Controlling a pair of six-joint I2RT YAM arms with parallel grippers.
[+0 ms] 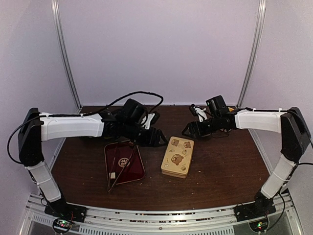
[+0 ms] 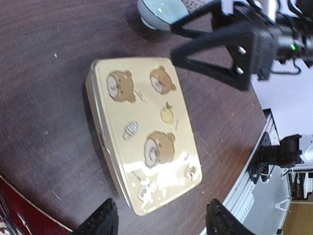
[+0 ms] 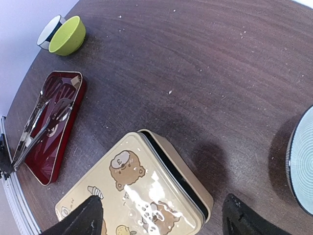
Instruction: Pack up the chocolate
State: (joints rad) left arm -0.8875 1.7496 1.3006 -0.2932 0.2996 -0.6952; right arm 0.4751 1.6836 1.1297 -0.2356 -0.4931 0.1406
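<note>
From above, the flat beige rectangular tin with brown bears printed on its lid [image 1: 177,156] lies shut on the dark wooden table [image 1: 220,171]. Both arms reach toward it: the left gripper [image 1: 156,138] hangs just behind and left of the tin, the right gripper [image 1: 190,130] just behind it. That pairing would suit one arm steadying the base while the other lifts the lid. Left of the tin, a dark red rectangular tray [image 1: 138,166] holds metal tongs [image 1: 119,169], likely there for picking up pieces. In the left wrist view the jaws are spread with nothing between them, looking along the tin, and a pale blue-green ribbed bowl [image 2: 161,12] sits past its far end. In the right wrist view those jaws are likewise released and empty, poised over the tin's corner, where a dark seam shows under the lid. A lime-green round bowl [image 3: 68,35] stands well beyond the tray. The chocolate shows in no view, so I cannot tell where it sits.
</note>
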